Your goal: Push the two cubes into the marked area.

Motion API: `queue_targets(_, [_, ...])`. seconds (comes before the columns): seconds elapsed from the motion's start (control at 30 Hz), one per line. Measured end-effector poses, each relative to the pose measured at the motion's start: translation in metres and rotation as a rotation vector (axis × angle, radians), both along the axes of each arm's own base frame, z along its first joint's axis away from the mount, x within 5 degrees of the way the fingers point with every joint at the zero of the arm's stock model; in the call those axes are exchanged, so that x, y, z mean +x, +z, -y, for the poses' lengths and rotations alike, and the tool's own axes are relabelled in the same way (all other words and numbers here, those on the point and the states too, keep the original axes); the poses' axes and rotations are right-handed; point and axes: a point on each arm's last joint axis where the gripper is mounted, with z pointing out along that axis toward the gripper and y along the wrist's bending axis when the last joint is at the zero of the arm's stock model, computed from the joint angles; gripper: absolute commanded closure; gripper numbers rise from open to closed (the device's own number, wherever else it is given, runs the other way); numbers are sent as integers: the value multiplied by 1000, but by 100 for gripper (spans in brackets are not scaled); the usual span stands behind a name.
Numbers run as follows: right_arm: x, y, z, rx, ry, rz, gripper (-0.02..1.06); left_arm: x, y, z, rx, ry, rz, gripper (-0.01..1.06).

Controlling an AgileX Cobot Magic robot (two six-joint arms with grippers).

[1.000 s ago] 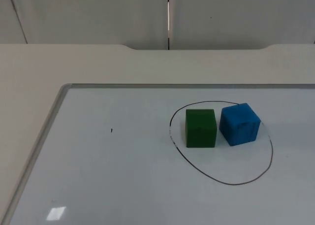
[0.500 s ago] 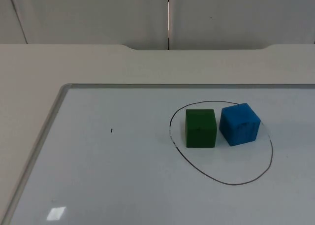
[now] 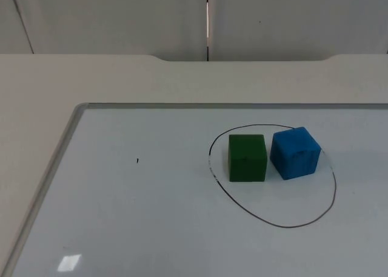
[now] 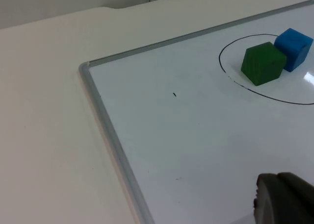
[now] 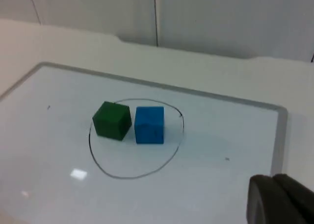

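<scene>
The green cube [image 3: 247, 158] and blue cube [image 3: 294, 153] sit side by side inside the drawn ring [image 3: 274, 222] (blue edge perhaps on the line). Both grippers are shut. Best step: retreat without nudging them.

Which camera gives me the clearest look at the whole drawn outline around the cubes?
The top view: the drawn outline shows as one complete loop around the green cube and blue cube. The right wrist view also shows the full loop, from a lower angle. The left wrist view cuts its far side off.
</scene>
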Motion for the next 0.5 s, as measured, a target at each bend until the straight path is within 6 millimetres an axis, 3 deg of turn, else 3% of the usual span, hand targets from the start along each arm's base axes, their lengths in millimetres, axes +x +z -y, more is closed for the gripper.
queue_targets(0.5, [-5,-11,1,-46,8,-132,105,0,0,0,0,0,0,105])
